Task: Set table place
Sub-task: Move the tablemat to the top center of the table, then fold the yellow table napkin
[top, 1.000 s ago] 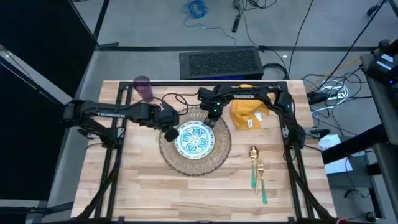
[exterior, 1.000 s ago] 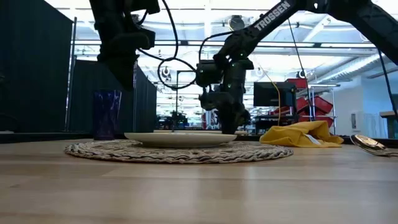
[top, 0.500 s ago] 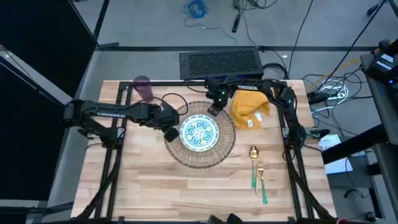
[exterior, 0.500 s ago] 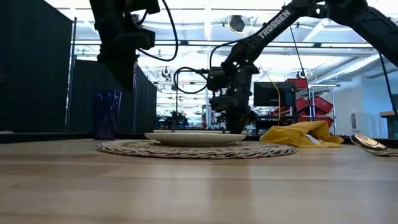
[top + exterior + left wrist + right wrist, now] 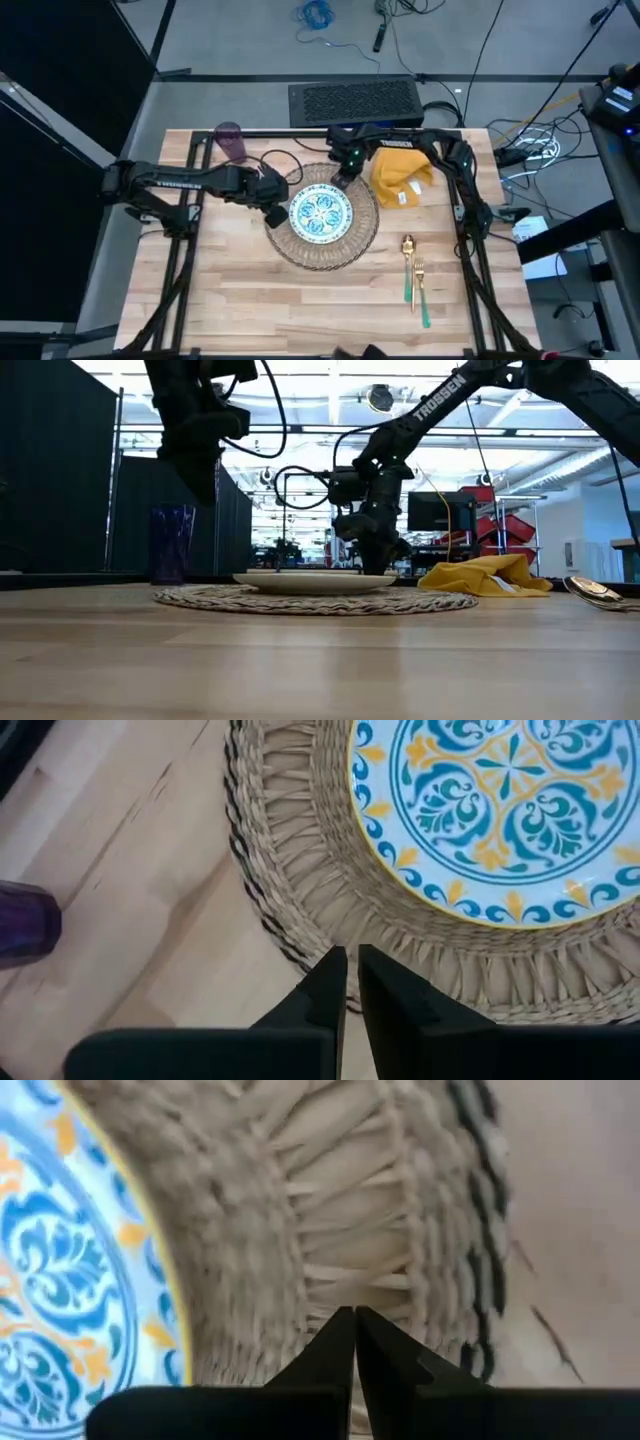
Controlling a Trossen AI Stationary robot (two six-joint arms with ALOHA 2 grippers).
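The round woven mat (image 5: 320, 255) lies flat on the wooden table (image 5: 240, 300), and the teal-patterned plate (image 5: 320, 212) sits on its middle. My right gripper (image 5: 345, 178) is shut at the mat's far side, just beyond the plate. My left gripper (image 5: 275, 213) is shut and hangs above the mat's left rim (image 5: 270, 920), well clear of it in the low view. The yellow napkin (image 5: 400, 175) lies crumpled to the right of the mat. The spoon (image 5: 408, 255) and fork (image 5: 421, 290) lie at the near right. The purple cup (image 5: 231, 140) stands at the far left. My right gripper sets its shut fingertips (image 5: 345, 1342) down on the mat's woven band (image 5: 350, 1270), between the plate's rim and the mat's dark-striped far edge. The fingers come from above, slanting down from the far side. The mat stays flat on the table; in the low view the plate hides the touching point.
A black frame rail (image 5: 330, 133) runs along the table's far edge, with cables behind it. Bare wood lies in front of the mat and at the near left.
My right gripper has gone toward the table's far right and then stopped. The mat, with the plate on it, has slid along the table the same way and stayed flat, ending closer to the napkin.
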